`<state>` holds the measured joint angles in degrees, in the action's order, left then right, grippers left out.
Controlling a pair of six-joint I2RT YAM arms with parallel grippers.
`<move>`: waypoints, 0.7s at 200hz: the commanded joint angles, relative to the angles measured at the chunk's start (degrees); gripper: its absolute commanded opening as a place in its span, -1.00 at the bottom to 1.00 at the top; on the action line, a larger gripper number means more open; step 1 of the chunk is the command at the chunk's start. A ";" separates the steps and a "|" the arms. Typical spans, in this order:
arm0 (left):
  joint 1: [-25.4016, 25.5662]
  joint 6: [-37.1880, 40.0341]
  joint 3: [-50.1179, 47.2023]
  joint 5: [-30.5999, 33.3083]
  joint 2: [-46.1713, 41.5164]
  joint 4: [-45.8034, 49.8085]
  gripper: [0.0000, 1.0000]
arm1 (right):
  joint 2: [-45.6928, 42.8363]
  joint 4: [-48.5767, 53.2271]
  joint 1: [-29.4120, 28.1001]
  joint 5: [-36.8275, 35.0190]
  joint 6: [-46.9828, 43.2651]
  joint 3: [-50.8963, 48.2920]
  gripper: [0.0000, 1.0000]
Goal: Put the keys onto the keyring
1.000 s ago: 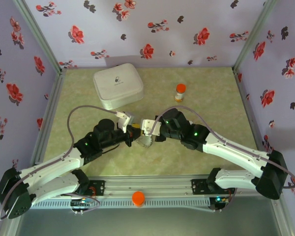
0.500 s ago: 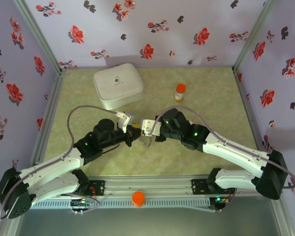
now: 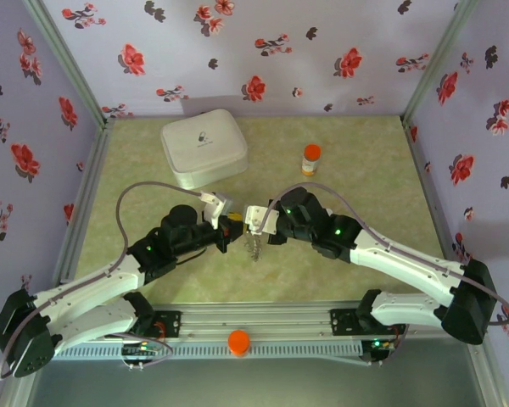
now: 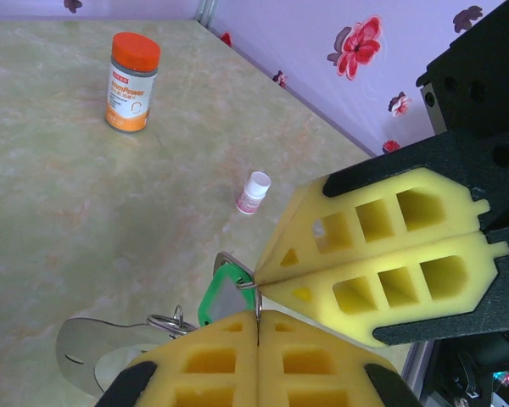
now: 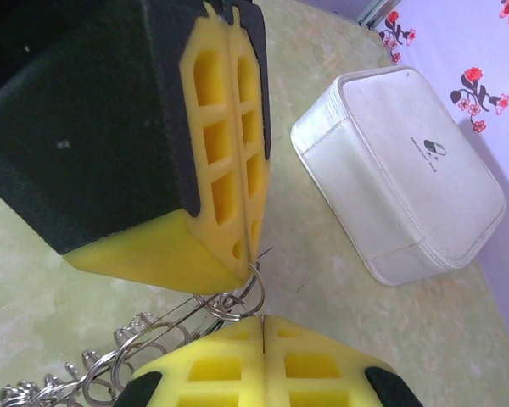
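My two grippers meet tip to tip above the middle of the table, the left gripper [image 3: 234,225] and the right gripper [image 3: 249,224]. Both are shut on one small wire ring [image 4: 257,303] stretched between their yellow pads. In the left wrist view my left gripper [image 4: 257,315] pinches its lower part, and the right one's fingers [image 4: 373,254] bite its top. The green-headed key [image 4: 224,297] hangs from it. The right gripper [image 5: 263,320] holds the ring [image 5: 261,288] beside the left one's fingers [image 5: 225,170]. The grey keyring chain [image 3: 254,246] dangles below, its linked loops [image 5: 110,365] trailing left.
An orange-capped pill bottle [image 3: 310,158] stands behind the grippers. A white square case [image 3: 204,147] lies at the back left. A tiny white-capped bottle rests on the table to the right of the grippers. Metal rails border the green mat at the front and sides.
The dangling chain has drawn in from a wide bunch to a narrow hanging strand. Both arms have hardly moved and both grips stay shut.
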<state>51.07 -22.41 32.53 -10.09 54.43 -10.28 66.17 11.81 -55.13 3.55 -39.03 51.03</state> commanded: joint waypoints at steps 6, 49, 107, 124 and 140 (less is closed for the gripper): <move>0.35 -0.79 0.89 0.15 0.33 -3.66 -1.00 | -1.48 -1.09 -0.34 -0.91 1.06 -0.91 -1.00; 0.35 -0.56 0.94 0.16 0.33 -3.69 -1.00 | -1.82 -1.59 -0.41 -1.00 1.49 -0.93 -1.00; 0.36 -0.31 1.33 0.02 0.66 -3.27 -1.00 | -1.06 -3.17 -0.41 1.50 2.29 -1.72 -1.00; 0.35 -0.26 1.50 -0.10 0.61 -3.08 -1.00 | -0.57 -3.38 -0.39 2.60 2.76 -1.55 -1.00; 0.37 0.00 1.66 -0.19 0.69 -2.86 -1.00 | -0.18 -3.13 -0.40 3.79 2.97 -1.54 -1.00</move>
<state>51.07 -22.41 32.53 -10.11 55.22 -10.63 65.58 10.28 -55.13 4.36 -37.71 50.15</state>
